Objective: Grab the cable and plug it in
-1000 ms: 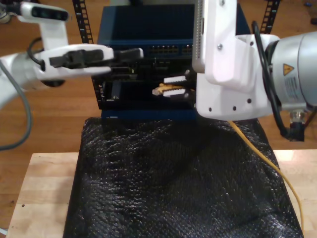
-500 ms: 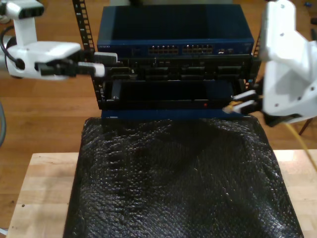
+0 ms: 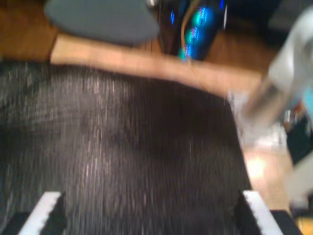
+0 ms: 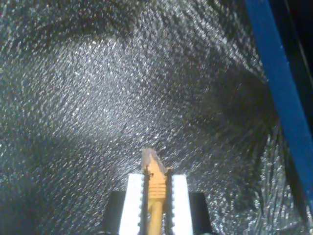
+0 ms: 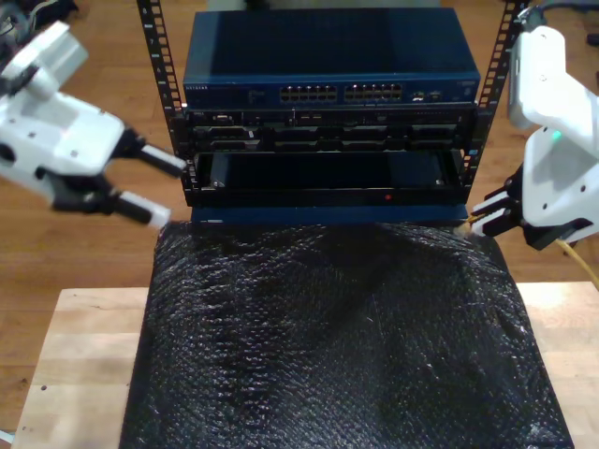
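The cable (image 4: pixel 155 188) is yellow-orange, and its clear plug (image 4: pixel 149 159) sticks out past the white pads of my second gripper (image 4: pixel 156 178), which is shut on it above the black mat (image 4: pixel 122 88). In the exterior view my second gripper (image 5: pixel 477 215) hovers at the mat's far corner on the view's right, just in front of the rack, with the cable (image 5: pixel 573 251) trailing behind it. My first gripper (image 5: pixel 168 190) is at the exterior view's left near the mat's other far corner. In the first wrist view my first gripper (image 3: pixel 149 200) is open and holds nothing.
A blue network switch (image 5: pixel 328 70) with rows of ports (image 5: pixel 342 94) sits atop a black rack (image 5: pixel 328 159) beyond the mat. The black mat (image 5: pixel 346 346) covers a wooden table (image 5: pixel 75 355). Perforated rack rails (image 5: pixel 154 47) stand on both sides.
My second gripper carried the cable away from the rack front, toward the exterior view's right and lower. The first arm swung toward the view's left and tilted down at the mat.
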